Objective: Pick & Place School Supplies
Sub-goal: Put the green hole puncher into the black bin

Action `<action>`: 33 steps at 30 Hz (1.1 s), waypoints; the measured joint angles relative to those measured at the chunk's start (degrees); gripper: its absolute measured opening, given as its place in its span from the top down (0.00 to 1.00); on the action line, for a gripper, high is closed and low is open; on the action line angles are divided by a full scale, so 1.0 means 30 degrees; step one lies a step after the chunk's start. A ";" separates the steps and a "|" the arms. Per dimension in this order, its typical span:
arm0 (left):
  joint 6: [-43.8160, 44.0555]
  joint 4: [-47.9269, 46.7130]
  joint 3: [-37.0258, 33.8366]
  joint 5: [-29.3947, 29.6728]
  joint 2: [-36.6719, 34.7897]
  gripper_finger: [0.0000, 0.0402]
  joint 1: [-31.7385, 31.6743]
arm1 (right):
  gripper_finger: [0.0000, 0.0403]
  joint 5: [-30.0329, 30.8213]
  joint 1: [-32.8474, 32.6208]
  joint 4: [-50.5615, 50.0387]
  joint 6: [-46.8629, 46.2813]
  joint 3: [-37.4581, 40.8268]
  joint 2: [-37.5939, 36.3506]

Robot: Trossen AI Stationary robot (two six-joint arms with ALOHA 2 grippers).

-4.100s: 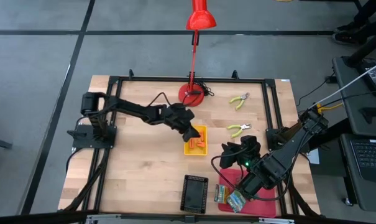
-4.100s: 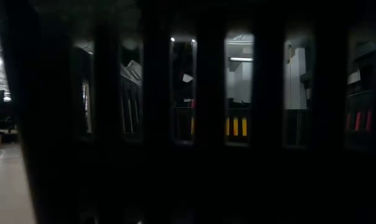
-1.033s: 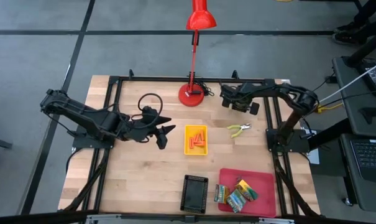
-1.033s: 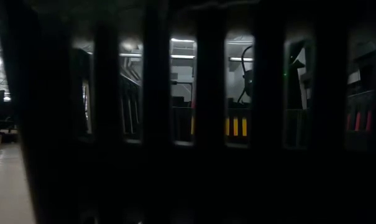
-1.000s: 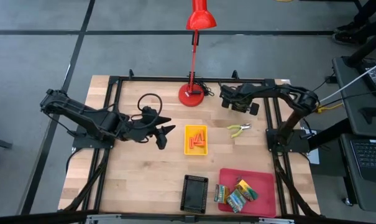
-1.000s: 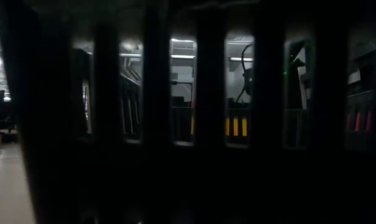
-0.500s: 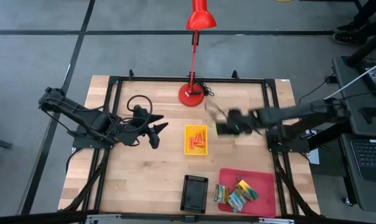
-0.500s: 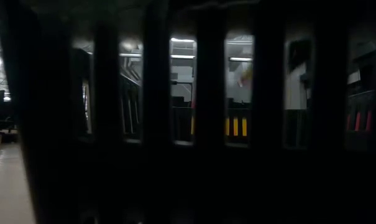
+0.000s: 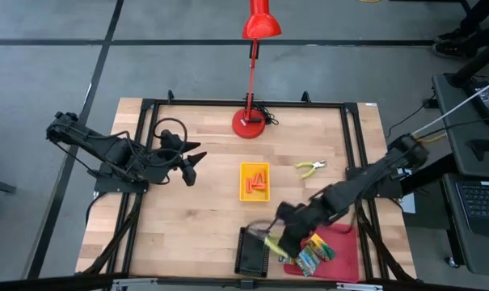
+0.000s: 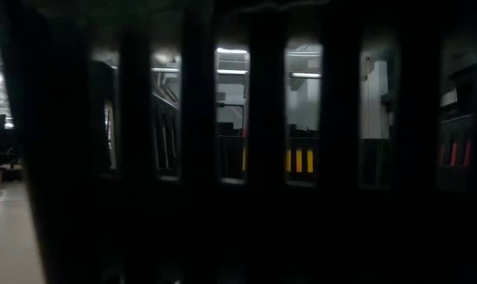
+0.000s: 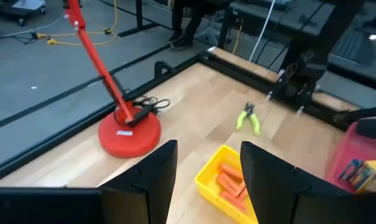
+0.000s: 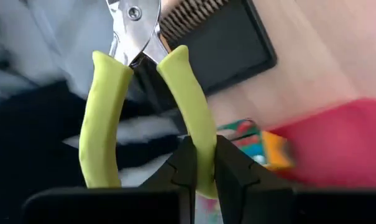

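- Right gripper: over the near part of the wooden table, between the black slotted tray and the red tray; fingers clamped on one handle of a pair of small pliers with yellow-green handles, metal nose pointing away from the wrist.
- Held pliers, high view: a yellow-green streak at the gripper, just beside the black tray's right edge.
- Black slotted rectangular tray: near edge of the table, centre.
- Red flat tray: near right corner, holding several little printed yellow-green boxes; partly covered by the right arm.
- Second pair of small pliers with yellow-green handles: lying on the wood right of the yellow tray, apart from it.
- Yellow rectangular tray: mid-table, holding short orange sticks.
- Red desk lamp: round base at the far edge, centre.
- Left gripper: at the table's left side, well apart from the yellow tray; fingers spread, holding nothing.
- Low view: dark, blocked by slats.
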State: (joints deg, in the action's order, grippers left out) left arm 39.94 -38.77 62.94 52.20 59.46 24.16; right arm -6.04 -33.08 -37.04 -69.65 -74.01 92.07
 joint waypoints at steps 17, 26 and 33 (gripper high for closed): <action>0.1423 -0.2532 0.0000 -0.0436 -0.0176 0.57 0.0792 | 0.92 0.1143 0.1565 -0.5459 2.3875 -0.6436 0.4858; 0.2846 -0.4065 0.0000 -0.0275 -0.0169 0.57 0.1585 | 0.92 0.1250 0.2707 -0.4434 3.0019 -0.6416 0.6467; 0.3601 -0.4848 0.0000 0.0315 -0.0169 0.57 0.2193 | 0.92 0.1304 0.2401 -0.3291 3.2146 -0.6407 0.7543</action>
State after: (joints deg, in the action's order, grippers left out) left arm 50.75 -53.31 62.94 53.15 58.96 30.74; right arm -2.13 -25.87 -46.91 26.79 -93.23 114.70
